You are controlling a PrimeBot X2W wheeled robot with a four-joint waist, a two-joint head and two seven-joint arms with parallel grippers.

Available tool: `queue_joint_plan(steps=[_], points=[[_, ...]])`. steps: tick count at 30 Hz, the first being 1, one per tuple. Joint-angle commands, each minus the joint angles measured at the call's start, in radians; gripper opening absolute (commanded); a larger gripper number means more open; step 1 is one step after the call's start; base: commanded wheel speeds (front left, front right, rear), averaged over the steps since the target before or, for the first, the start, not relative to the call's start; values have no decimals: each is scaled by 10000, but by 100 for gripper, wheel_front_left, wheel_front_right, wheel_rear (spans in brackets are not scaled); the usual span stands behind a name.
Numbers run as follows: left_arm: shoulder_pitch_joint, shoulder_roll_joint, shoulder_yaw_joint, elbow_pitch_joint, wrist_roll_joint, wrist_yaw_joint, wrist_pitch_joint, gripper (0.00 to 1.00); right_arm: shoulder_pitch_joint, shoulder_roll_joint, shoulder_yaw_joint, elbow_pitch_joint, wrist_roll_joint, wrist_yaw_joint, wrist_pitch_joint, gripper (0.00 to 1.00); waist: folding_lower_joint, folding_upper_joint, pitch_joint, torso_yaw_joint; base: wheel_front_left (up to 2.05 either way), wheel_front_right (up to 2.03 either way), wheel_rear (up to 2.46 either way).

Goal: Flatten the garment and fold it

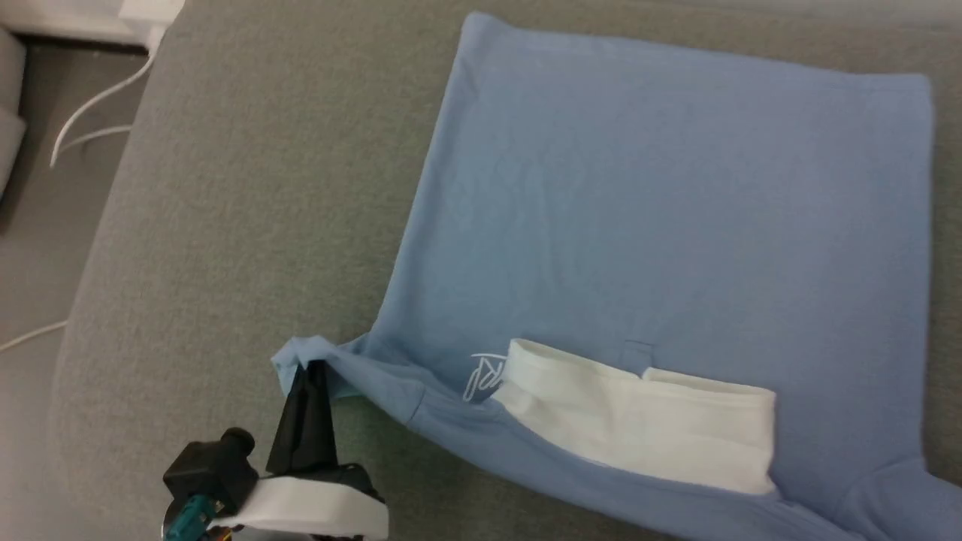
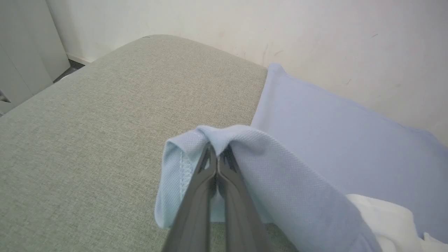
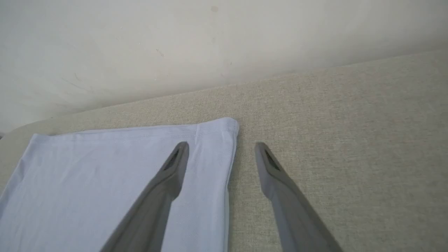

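Shirt (image 1: 661, 225) lies flat on the grey cushion (image 1: 225, 225), long axis near-to-far. Collar (image 1: 646, 421) points toward us, hem toward the wall (image 3: 140, 52). Our left gripper (image 1: 312, 370) is clamped on the sleeve (image 1: 338, 372), which stretches out leftward. Our right gripper (image 3: 222, 146) is spread wide and empty, straddling a hem corner. White cables (image 1: 90, 113) lie on the floor left of the cushion.

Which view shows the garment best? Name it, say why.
The head view: the garment lies nearly whole, collar and logo visible. The left wrist view shows its sleeve pinched in the left hand; the right wrist view shows one hem corner by the open right hand.
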Motion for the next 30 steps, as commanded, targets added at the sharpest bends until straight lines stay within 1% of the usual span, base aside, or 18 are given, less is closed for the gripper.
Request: queue_joint_plan(steps=[1, 6, 9, 14, 17, 18, 19, 21, 25, 28, 30], points=[[-197, -56, -42, -87, 114, -63, -92, 0, -293, -82, 125, 158, 78, -9, 228, 100, -3, -1, 947, 904, 0, 0, 0], [-463, -219, -197, -286, 28, -190, -324, 0, -1508, -421, 712, 943, 82, -9, 1698, 100, -3, -1, 1385, 1185, 0, 0, 0], [-548, -259, -250, -316, 10, -233, -413, 0, -1979, -513, 950, 1334, -159, -9, 2391, 100, -3, -1, 1553, 1236, 0, 0, 0], [-654, -192, -347, -201, 219, -162, -419, 0, -2363, -591, 1058, 2198, -824, -9, 3333, 100, -3, -1, 1693, 1251, 0, 0, 0], [-704, -191, -380, -133, 266, -128, -427, 0, -2384, -467, 1046, 2734, -1035, -9, 4144, 100, -3, -1, 1678, 1261, 0, 0, 0], [-713, -196, -384, -116, 270, -116, -434, 0, -2371, -414, 1050, 2834, -1084, -9, 4343, 41, -3, -1, 1661, 1259, 0, 0, 0], [-720, -201, -388, -101, 270, -106, -438, 0, -2363, -371, 1024, 2904, -1112, -9, 4458, 0, -3, -1, 1645, 1256, 0, 0, 0], [-741, -162, -401, -40, 344, -66, -432, 0, -2332, -252, 971, 3033, -1135, -9, 4661, 0, -3, -1, 1581, 1242, 0, 0, 0], [-766, -91, -414, 95, 445, 19, -365, 0, -2355, -25, 938, 2984, -1140, -9, 4707, 0, -3, -1, 1336, 1204, 0, 0, 0], [-738, -41, -378, 170, 424, 54, -306, 0, -2396, 48, 1145, 2681, -1183, -9, 4609, 0, -3, -1, 1003, 1144, 0, 0, 0], [-684, 6, -340, 216, 403, 83, -260, 0, -2400, 20, 1472, 2231, -1194, -9, 4479, 0, -3, -1, 702, 1073, 0, 0, 0]])
